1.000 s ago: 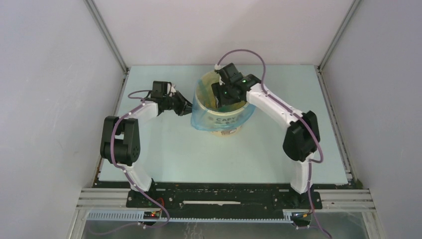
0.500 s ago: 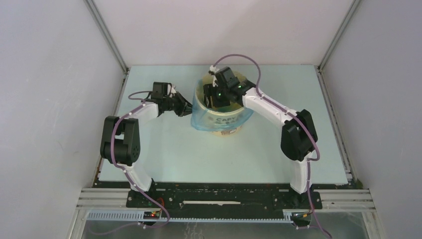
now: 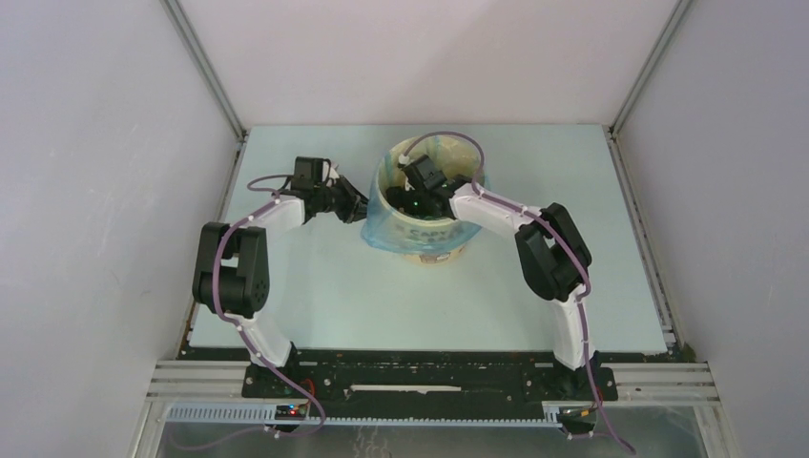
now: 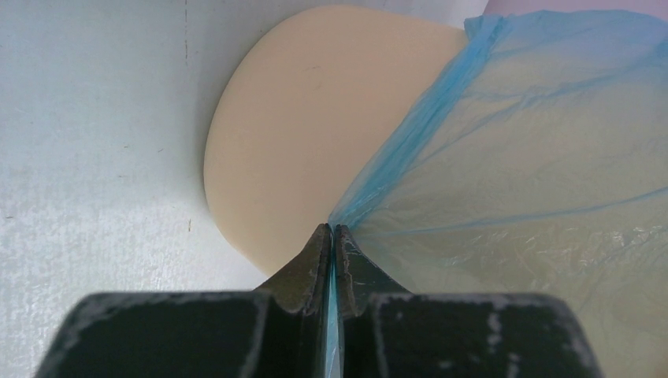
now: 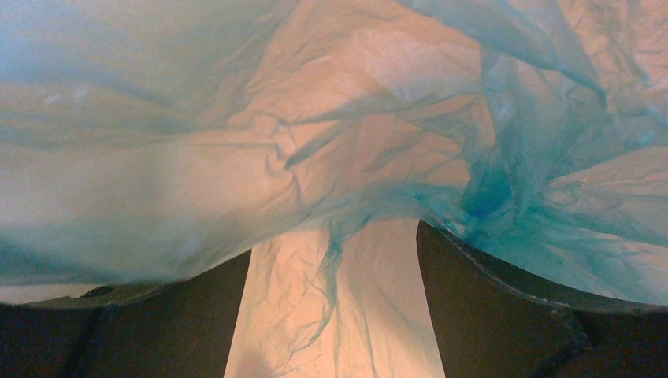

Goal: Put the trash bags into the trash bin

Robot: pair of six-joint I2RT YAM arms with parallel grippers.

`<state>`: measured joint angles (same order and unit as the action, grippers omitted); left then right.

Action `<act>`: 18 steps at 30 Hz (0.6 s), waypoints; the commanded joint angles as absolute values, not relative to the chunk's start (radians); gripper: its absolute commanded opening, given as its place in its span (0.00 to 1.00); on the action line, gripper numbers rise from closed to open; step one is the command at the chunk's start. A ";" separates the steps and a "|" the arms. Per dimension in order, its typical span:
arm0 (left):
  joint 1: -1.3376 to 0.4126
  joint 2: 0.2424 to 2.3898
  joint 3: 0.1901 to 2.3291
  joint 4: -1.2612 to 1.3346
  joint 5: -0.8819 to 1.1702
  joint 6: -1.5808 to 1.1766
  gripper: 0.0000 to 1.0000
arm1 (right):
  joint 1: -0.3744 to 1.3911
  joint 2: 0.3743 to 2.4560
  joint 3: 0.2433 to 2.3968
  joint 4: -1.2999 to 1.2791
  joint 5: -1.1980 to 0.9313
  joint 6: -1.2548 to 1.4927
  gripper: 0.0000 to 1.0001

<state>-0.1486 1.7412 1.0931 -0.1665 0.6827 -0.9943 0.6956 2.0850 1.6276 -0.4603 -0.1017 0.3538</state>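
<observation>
Stretching in from the near edge of the pale-blue bench (image 3: 315, 296) toward its far middle. Clamping the left gripper (image 4: 332, 236) tight on a thin fold of the light-blue trash bag (image 4: 536, 181), just beside the left wall of the pale-yellow trash bin (image 4: 291, 142). Draping that film over the bin's rim and down its near side, veiling much of the brown lettering. Plunging the right gripper (image 5: 335, 236) into the bin's mouth, fingers standing apart, crumpled film bunching ahead of them and sagging between. Leaving unclear whether any film is touching the pads. Hiding those fingertips from the overhead camera behind wrist and rim. Cropping the bin's base out of the right wrist view.
</observation>
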 commanded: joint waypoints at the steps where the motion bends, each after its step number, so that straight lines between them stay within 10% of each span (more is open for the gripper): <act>1: -0.161 1.707 1.101 -0.144 0.688 -0.998 0.08 | 0.690 1.983 1.697 -0.498 -0.090 0.349 0.85; 18: -0.161 1.700 1.068 -0.126 0.676 -0.995 0.08 | 0.674 1.794 1.624 -0.691 -0.054 0.288 0.84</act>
<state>-0.1497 1.7409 1.0916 -0.1543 0.6788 -0.9943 0.6491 1.8446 1.7134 -0.6773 -0.0784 0.3241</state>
